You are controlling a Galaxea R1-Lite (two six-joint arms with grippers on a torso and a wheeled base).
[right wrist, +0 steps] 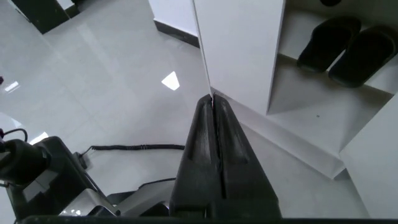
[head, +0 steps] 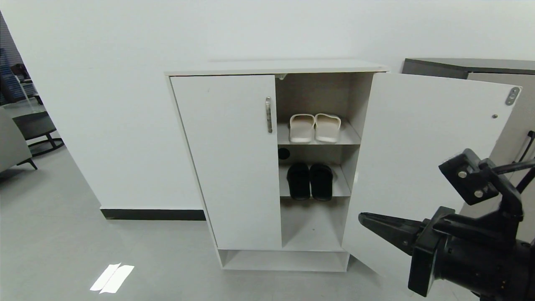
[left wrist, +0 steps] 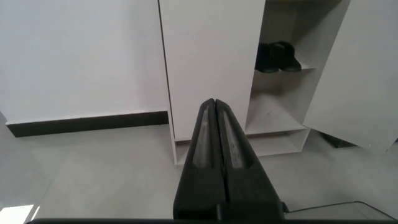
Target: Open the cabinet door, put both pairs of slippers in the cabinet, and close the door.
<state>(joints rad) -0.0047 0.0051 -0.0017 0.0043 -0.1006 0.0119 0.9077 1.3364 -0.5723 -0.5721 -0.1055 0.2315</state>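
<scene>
The white cabinet stands against the wall with its left door shut and its right door swung wide open. A pair of white slippers lies on the upper shelf. A pair of black slippers lies on the shelf below, also seen as black slippers and black slippers. My right gripper is shut and empty, low in front of the open door's lower part. My right gripper points toward the cabinet's base. My left gripper is shut and empty, back from the cabinet above the floor.
A grey cabinet stands behind the open door at the right. Dark chairs are far off at the left. A bright patch of light lies on the open grey floor. A cable runs along the floor near my base.
</scene>
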